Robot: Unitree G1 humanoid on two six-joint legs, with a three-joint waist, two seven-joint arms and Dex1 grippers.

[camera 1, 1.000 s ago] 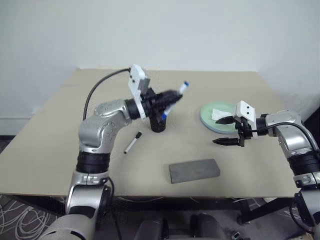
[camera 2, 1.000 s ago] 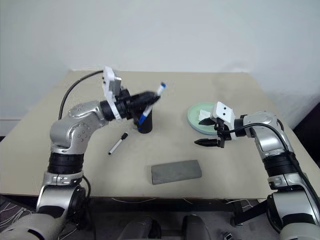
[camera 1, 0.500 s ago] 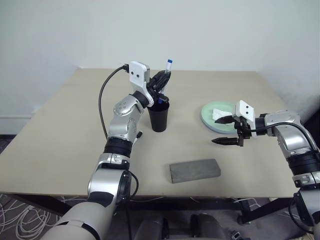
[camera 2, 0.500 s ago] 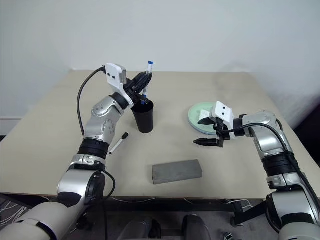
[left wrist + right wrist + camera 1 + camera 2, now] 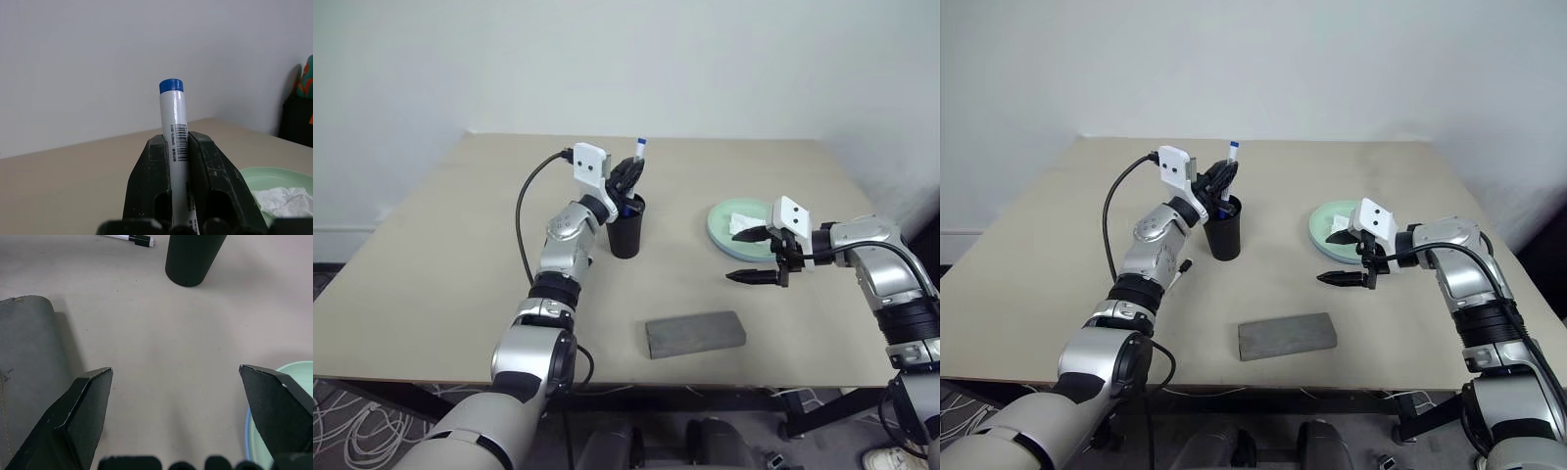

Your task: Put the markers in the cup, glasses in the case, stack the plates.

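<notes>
black cup (image 5: 626, 232), mint green plate (image 5: 722, 227), grey case (image 5: 694, 334)

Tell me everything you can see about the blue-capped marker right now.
The blue-capped marker is a slim white pen with a printed barcode on its barrel. It stands nearly upright, blue end up, clamped between the left end effector's black fingers. Its lower end dips into the black cup on the table.
</notes>
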